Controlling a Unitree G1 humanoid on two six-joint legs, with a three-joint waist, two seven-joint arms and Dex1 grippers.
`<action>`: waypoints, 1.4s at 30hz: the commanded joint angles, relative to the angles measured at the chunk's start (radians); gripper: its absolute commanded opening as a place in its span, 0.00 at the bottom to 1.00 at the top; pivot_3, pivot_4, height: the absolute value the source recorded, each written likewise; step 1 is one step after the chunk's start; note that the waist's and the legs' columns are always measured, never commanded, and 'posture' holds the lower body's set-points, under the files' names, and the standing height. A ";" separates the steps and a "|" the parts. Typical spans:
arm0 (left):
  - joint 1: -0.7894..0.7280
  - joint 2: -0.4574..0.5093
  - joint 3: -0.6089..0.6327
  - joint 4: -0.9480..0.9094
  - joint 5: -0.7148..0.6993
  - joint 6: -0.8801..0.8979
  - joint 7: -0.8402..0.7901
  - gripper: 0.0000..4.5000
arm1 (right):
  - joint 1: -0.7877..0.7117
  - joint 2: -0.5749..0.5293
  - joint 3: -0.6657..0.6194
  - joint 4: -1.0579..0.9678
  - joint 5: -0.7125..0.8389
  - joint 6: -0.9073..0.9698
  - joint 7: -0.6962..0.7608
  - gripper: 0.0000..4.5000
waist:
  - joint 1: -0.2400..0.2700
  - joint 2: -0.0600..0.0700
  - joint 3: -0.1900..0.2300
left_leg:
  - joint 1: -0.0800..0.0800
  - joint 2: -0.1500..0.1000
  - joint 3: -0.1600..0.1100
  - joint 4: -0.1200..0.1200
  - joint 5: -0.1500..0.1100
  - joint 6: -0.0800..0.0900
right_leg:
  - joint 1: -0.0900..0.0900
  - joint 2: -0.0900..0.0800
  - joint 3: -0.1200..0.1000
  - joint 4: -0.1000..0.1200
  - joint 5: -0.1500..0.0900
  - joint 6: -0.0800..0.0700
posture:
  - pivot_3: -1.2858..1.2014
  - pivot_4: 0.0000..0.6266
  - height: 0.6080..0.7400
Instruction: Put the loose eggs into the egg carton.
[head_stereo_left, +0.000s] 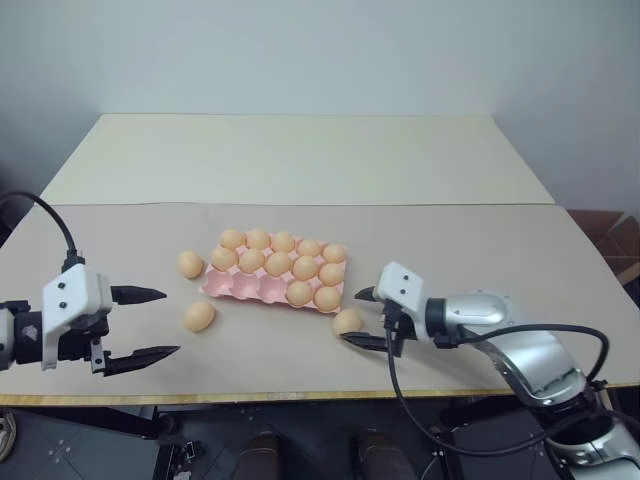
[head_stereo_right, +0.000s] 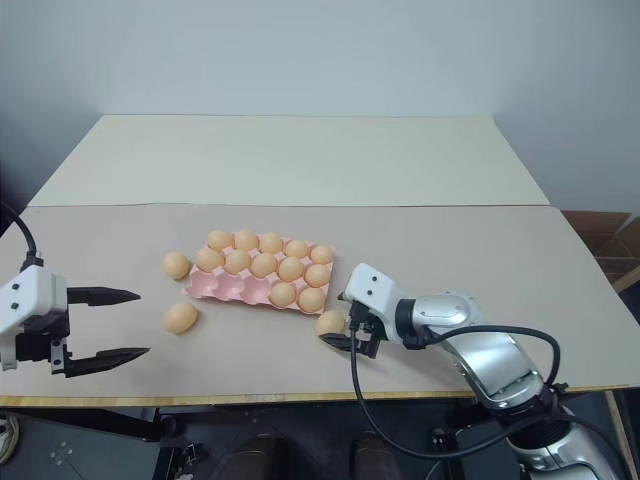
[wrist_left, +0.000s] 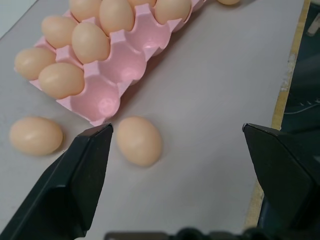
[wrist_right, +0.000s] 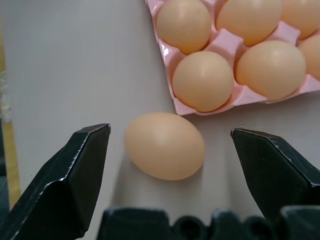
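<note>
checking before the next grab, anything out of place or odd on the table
Three eggs lie loose on the table outside the carton: one by its left end, one in front of that end, one off its right front corner between the open right claw fingers. Three front cups stand empty. Nothing looks cracked.

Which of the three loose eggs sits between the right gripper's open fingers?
The egg lying on the table off the egg carton's right front corner, framed by the open right gripper. The other two loose eggs lie left of the carton.

head stereo overhead, wrists close-up
</note>
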 joint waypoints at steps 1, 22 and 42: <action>0.014 -0.003 0.034 -0.033 -0.006 -0.002 0.008 1.00 | -0.021 0.010 0.013 0.009 -0.025 -0.034 0.001 0.99 | 0.000 0.000 0.000 | 0.000 0.000 0.000 0.000 0.000 0.000 | 0.000 0.000 0.000 0.000 0.000 0.000 | 0.52 0.24 1.00; 0.041 -0.010 0.032 -0.028 0.012 -0.024 0.029 1.00 | 0.027 -0.030 0.003 -0.018 -0.060 -0.055 0.050 0.51 | 0.001 0.000 0.000 | 0.000 0.000 0.000 0.000 0.000 0.000 | 0.000 0.000 0.000 0.000 0.000 0.000 | 0.52 0.24 1.00; 0.109 -0.046 0.051 -0.029 0.039 -0.028 0.040 1.00 | -0.305 0.158 0.120 0.066 -0.252 -0.343 -0.010 0.51 | -0.014 0.000 0.000 | 0.001 0.002 0.000 0.000 0.000 0.000 | 0.000 0.002 0.001 0.001 0.000 0.000 | 0.52 0.24 1.00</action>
